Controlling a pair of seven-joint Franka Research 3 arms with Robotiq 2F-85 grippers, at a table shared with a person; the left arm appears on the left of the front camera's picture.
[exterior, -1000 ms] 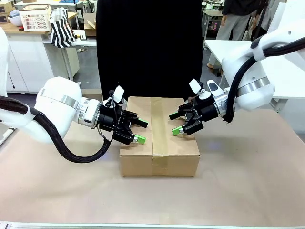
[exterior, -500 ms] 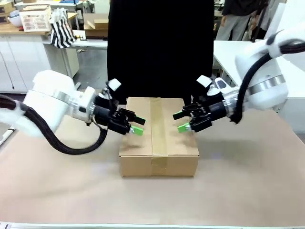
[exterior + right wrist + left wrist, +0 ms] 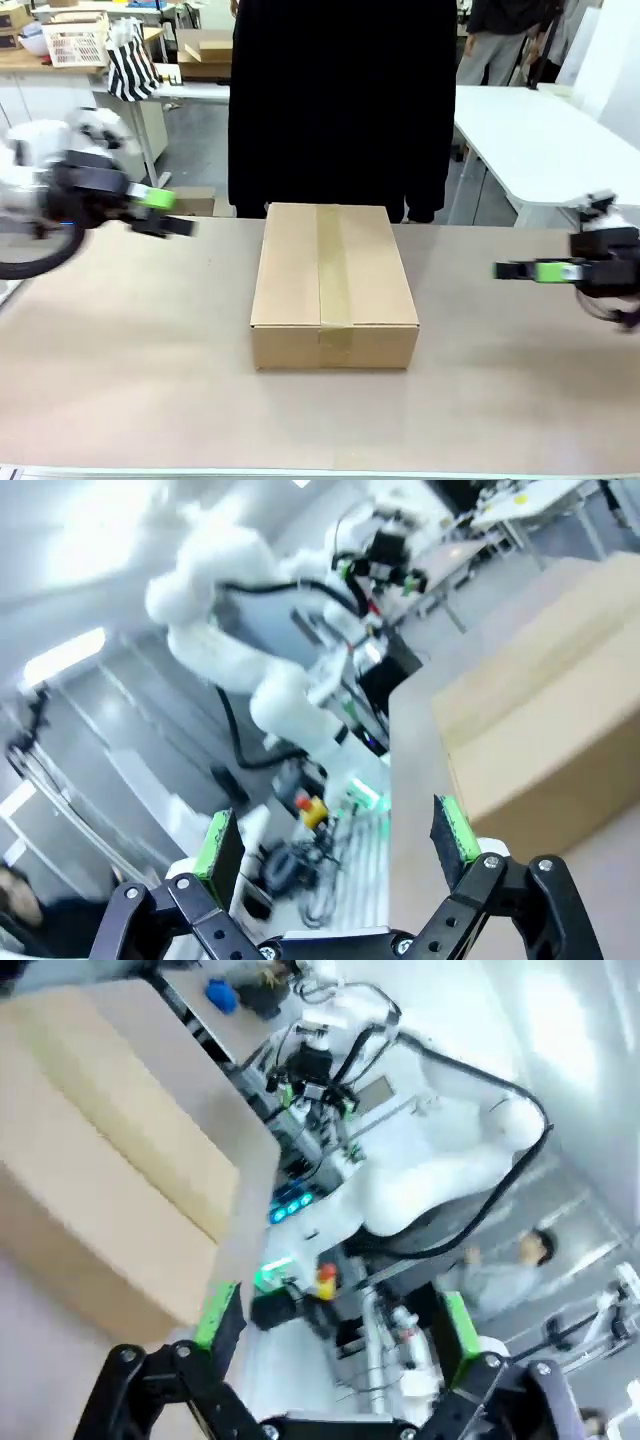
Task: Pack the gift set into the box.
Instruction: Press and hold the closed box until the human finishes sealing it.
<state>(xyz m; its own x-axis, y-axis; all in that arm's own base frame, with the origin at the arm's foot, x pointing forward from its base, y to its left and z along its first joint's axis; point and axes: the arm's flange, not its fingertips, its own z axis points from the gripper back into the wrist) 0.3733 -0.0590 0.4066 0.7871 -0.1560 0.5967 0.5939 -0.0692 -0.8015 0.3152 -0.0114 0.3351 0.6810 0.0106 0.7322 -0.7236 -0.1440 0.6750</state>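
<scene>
The box stands in the middle of the table, its flaps shut and a strip of tape running down its top. The gift set is out of view. My left gripper hovers blurred over the table's far left, well apart from the box. In the left wrist view the left gripper is open and holds nothing, with the box at the upper left. My right gripper hovers at the far right. The right gripper is open too, and the box lies to its left.
A person in black stands at the far edge, right behind the box. A white table is at the back right, and a striped bag and a basket at the back left. Bare tabletop lies in front.
Both grippers have pulled away from above the box's top, the left one far to the left and the right one far to the right. The box has stayed in place.
</scene>
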